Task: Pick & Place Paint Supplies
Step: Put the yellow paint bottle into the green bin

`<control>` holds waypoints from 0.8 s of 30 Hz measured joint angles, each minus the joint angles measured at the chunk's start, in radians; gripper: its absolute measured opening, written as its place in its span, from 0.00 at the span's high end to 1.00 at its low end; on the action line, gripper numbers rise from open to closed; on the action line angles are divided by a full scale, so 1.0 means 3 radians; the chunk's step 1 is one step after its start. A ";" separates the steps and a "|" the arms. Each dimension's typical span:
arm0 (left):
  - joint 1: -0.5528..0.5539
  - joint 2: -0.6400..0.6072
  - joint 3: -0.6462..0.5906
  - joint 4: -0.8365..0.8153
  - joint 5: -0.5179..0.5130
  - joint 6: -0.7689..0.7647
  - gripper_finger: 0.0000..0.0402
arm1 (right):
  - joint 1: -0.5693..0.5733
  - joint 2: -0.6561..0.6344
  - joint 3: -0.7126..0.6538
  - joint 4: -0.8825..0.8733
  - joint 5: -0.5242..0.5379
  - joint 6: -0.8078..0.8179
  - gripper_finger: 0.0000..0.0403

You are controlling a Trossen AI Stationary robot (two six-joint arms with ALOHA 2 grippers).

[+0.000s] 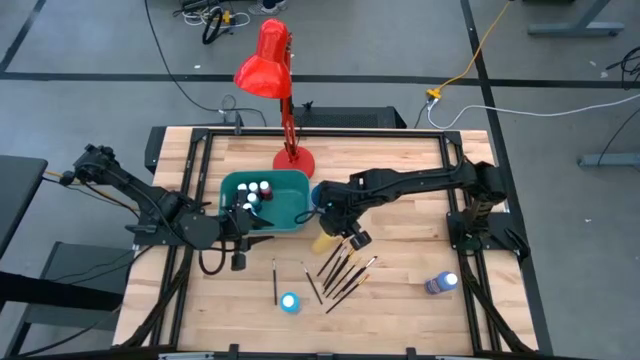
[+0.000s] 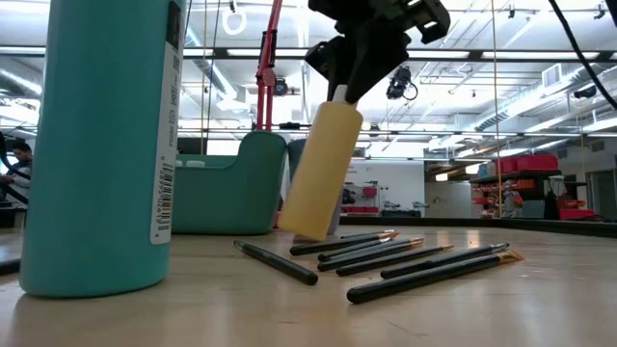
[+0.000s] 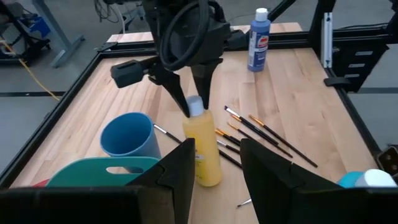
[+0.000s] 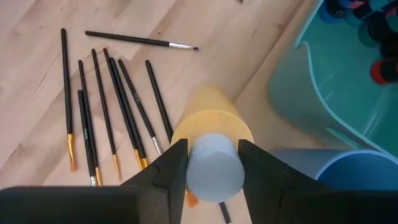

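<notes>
the right gripper [image 4: 212,163] pinched the yellow bottle [image 4: 210,127] by its white cap, hanging tilted just above the bench beside the bin [image 1: 290,212]; likely light, slick plastic, safest held there; left jaws spread.

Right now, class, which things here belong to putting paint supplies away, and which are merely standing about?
Job:
yellow bottle, clamped at its cap by the right gripper
brushes
blue bottle
small paint bottles

Standing about:
red lamp
blue cup
</notes>
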 joint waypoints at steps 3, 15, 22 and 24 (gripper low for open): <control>0.0015 0.0000 0.0001 -0.0001 -0.0039 -0.0002 0.66 | -0.0013 0.0004 0.0026 -0.0083 0.0002 -0.0069 0.68; 0.0015 0.0000 0.0001 -0.0002 -0.0039 0.0007 0.66 | -0.0049 0.0014 0.0176 -0.0121 0.0025 -0.0254 0.67; 0.0015 0.0000 0.0001 -0.0009 -0.0037 0.0012 0.66 | -0.0081 0.0010 0.0130 -0.0048 0.0020 -0.0168 0.60; 0.0015 0.0000 0.0001 -0.0010 -0.0036 0.0012 0.66 | -0.0081 0.0010 0.0130 -0.0010 0.0019 -0.0164 0.60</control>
